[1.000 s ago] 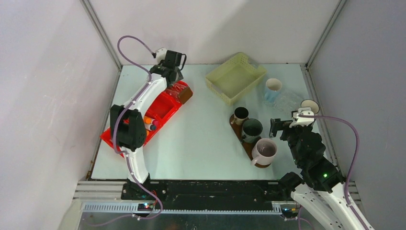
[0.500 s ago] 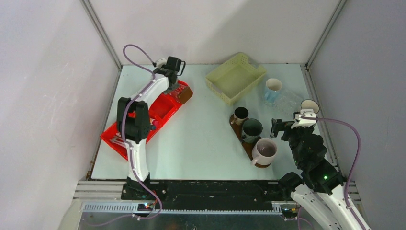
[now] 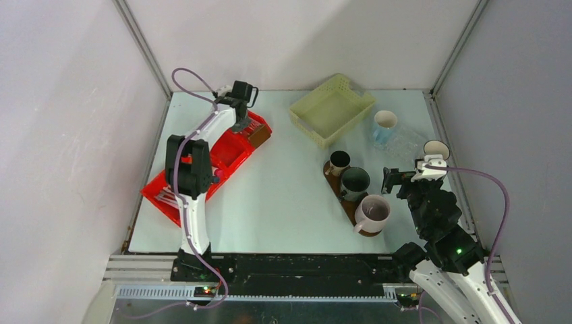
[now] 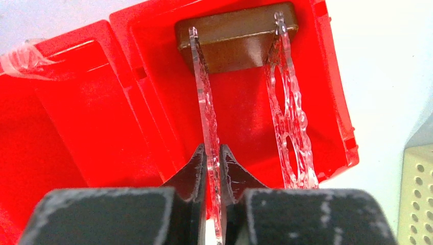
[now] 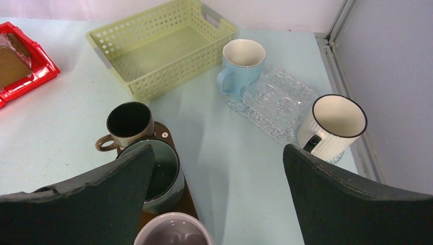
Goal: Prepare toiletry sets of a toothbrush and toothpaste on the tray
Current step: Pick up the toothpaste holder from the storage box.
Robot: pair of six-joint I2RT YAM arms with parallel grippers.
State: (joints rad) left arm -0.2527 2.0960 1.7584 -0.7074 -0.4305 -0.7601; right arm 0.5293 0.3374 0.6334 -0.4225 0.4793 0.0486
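My left gripper [image 4: 213, 153] is shut on a thin clear plastic strip [image 4: 205, 102] that runs to a brown block [image 4: 235, 35] in the far end compartment of the red bin [image 3: 233, 152]. A second clear strip [image 4: 288, 117] beside it runs to the same block. The left arm hides the toothpaste, and I cannot make out a toothbrush. The dark brown tray [image 3: 347, 202] holds a small brown mug [image 3: 339, 162], a dark green mug [image 3: 355, 181] and a mauve mug [image 3: 373, 212]. My right gripper [image 5: 217, 148] hangs open and empty just right of the tray [image 5: 162, 133].
A pale yellow mesh basket [image 3: 332, 108] stands at the back. A light blue mug [image 3: 385, 125], a clear glass dish [image 3: 408, 138] and a white ribbed mug [image 3: 436, 150] sit at the far right. The enclosure's walls close in on both sides.
The left gripper has sunk to the far end of the red bin and closed on the clear strip. The right arm has barely moved.
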